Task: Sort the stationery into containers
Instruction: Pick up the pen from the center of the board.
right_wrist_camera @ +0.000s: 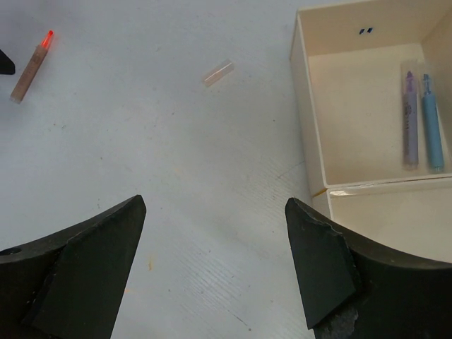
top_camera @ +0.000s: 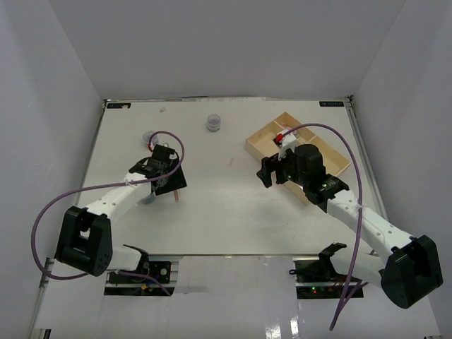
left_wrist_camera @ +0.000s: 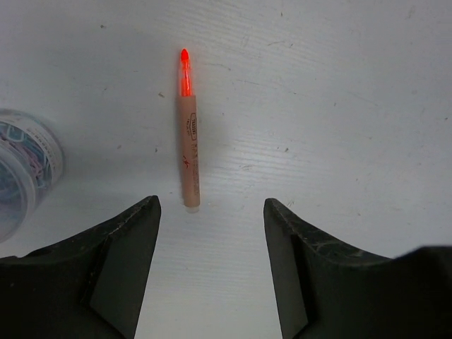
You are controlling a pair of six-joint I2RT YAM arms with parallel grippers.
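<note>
An orange pen [left_wrist_camera: 188, 145] with a glowing red tip lies on the white table just ahead of my left gripper [left_wrist_camera: 212, 206], which is open with nothing between its fingers. The pen's near end sits close to the left finger [left_wrist_camera: 127, 233], apart from it. The same pen [right_wrist_camera: 31, 67] shows at the far left of the right wrist view. My right gripper [right_wrist_camera: 215, 203] is open and empty over bare table beside the beige tray [right_wrist_camera: 305, 134]. One tray compartment holds a purple pen [right_wrist_camera: 409, 116] and a blue pen [right_wrist_camera: 431, 131]. From above, the tray [top_camera: 258, 141] lies partly under the right gripper [top_camera: 272, 174].
A round grey tub [left_wrist_camera: 21, 169] of coloured clips stands left of the left gripper. Another tub [top_camera: 213, 123] stands at the back middle, and a third [top_camera: 150, 135] behind the left arm. A small clear cap [right_wrist_camera: 218, 73] lies loose between the arms.
</note>
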